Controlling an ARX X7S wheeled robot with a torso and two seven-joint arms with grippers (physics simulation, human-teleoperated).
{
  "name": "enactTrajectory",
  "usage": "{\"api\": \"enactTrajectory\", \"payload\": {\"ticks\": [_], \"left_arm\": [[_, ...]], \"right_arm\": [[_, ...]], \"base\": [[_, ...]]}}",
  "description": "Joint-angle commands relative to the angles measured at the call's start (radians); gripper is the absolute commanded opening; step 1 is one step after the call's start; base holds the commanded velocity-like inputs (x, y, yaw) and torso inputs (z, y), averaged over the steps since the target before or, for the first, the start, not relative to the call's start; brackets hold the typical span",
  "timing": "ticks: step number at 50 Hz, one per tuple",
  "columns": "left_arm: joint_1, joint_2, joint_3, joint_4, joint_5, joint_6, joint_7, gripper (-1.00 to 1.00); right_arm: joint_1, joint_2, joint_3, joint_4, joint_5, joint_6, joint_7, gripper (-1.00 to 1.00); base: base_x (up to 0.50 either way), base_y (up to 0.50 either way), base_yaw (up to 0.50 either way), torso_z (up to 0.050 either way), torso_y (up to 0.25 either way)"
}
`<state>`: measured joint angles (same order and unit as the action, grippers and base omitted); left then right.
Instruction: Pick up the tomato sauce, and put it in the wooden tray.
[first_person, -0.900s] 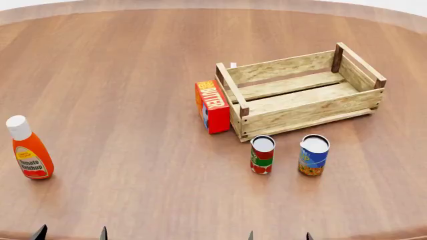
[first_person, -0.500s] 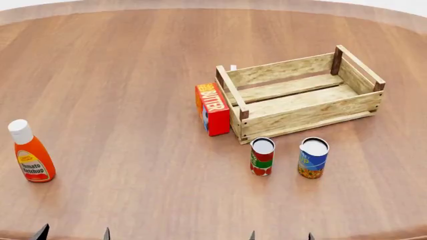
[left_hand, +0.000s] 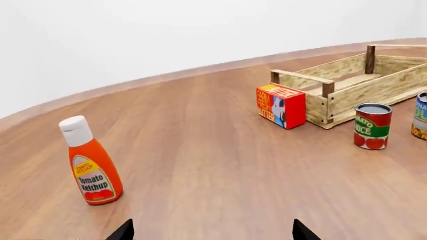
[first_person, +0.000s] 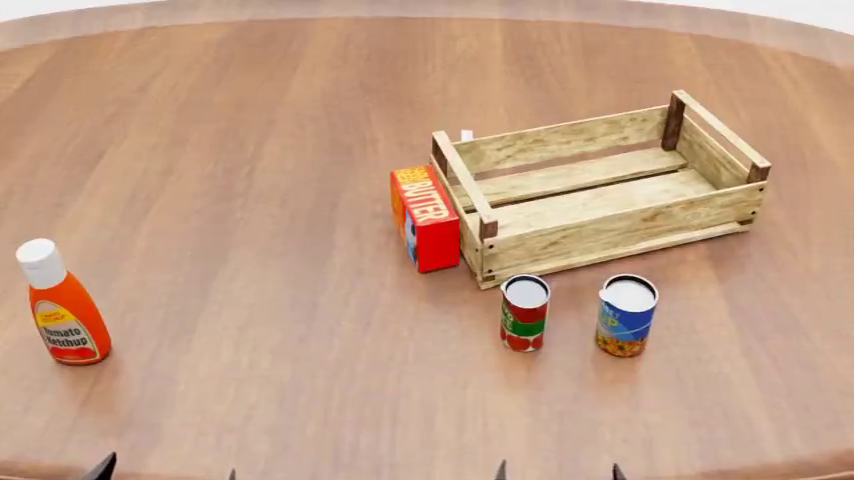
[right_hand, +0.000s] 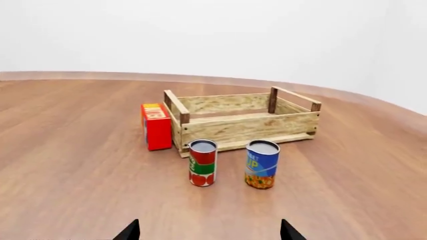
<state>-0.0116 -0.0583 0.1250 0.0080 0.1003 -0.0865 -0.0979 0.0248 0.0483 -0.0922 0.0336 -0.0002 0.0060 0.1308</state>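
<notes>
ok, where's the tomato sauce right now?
Head view: tomato sauce stands right of centre on the table, just in front of the wooden tray, left of the blue-and-orange can.

tomato sauce (first_person: 525, 312) upright — beside wooden tray (first_person: 603, 225)

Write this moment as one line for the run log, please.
phase: before grasp | tomato sauce: upright on table, beside blue can | wooden tray: empty | left gripper: open | right gripper: open, empty

I see a round wooden table (first_person: 240, 150) carrying everything. Toward its right side sits the wooden tray (first_person: 601, 190), a red butter box (first_person: 424, 218) touching its left end. Nearer my edge stand the tomato sauce (first_person: 523, 312) and a blue-and-orange can (first_person: 626, 315), apart. A ketchup bottle (first_person: 59, 305) stands far left.
</notes>
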Motion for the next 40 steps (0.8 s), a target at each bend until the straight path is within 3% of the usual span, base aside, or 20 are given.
{"api": "enactTrajectory", "payload": {"ticks": [1, 40], "left_arm": [[0.000, 0.010, -0.015, -0.003, 0.001, 0.009, -0.006, 1.00], [-0.008, -0.038, 0.041, -0.002, -0.052, 0.004, -0.061, 1.00]], "right_arm": [[0.002, -0.001, -0.010, 0.016, -0.010, -0.022, -0.006, 1.00], [0.004, 0.047, -0.080, 0.011, 0.019, -0.026, 0.051, 1.00]], "base": [[0.15, 0.00, 0.00, 0.000, 0.000], [0.49, 0.00, 0.00, 0.000, 0.000]]}}
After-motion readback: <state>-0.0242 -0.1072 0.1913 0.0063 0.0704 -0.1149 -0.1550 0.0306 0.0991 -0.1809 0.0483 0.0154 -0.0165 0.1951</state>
